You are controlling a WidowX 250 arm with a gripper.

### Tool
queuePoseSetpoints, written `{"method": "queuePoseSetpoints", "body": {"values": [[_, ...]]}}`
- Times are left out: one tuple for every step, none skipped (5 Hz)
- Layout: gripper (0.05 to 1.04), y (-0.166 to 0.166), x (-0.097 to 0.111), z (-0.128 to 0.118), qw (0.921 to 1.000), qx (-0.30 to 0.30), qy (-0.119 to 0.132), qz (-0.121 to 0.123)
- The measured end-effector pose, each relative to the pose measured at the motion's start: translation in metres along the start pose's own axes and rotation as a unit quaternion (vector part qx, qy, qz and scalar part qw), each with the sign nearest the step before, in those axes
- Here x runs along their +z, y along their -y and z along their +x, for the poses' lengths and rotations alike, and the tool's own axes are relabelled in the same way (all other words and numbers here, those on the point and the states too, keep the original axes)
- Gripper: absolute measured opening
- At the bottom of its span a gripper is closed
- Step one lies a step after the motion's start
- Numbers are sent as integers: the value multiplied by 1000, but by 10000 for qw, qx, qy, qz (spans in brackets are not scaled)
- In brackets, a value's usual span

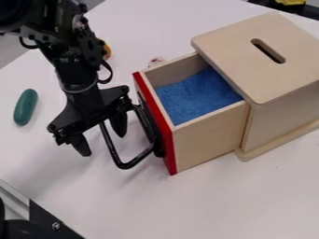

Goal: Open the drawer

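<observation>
Red fronts the drawer (209,140), which we see standing well out of the wooden box (240,56), its blue lining (196,98) showing between the raised side walls. Just off that front, on its left in our view, the claw (101,145) hangs with its fingers apart, the outer bar of the black handle (111,148) passing between them as we look down; whether either finger touches it, we cannot tell. Between the claw and the green object (25,107) farther left, we have a strip of white bench (205,205), and a broader stretch spreads below the handle and drawer. Our limits are the bench's slanting edge at upper left and the grey rail (14,192) at lower left.
</observation>
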State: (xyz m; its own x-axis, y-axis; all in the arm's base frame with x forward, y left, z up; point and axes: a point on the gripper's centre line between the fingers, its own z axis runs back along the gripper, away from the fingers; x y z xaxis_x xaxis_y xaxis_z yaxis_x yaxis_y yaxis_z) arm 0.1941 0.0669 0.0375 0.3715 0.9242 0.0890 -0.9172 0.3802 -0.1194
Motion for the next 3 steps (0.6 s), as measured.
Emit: {"method": "queuePoseSetpoints", "body": {"values": [[1001, 1, 0, 0, 10000, -14, -9, -19], [1001, 2, 4, 1, 9999, -85, 37, -70], [1001, 2, 14, 0, 9996, -150, 61, -222]]}}
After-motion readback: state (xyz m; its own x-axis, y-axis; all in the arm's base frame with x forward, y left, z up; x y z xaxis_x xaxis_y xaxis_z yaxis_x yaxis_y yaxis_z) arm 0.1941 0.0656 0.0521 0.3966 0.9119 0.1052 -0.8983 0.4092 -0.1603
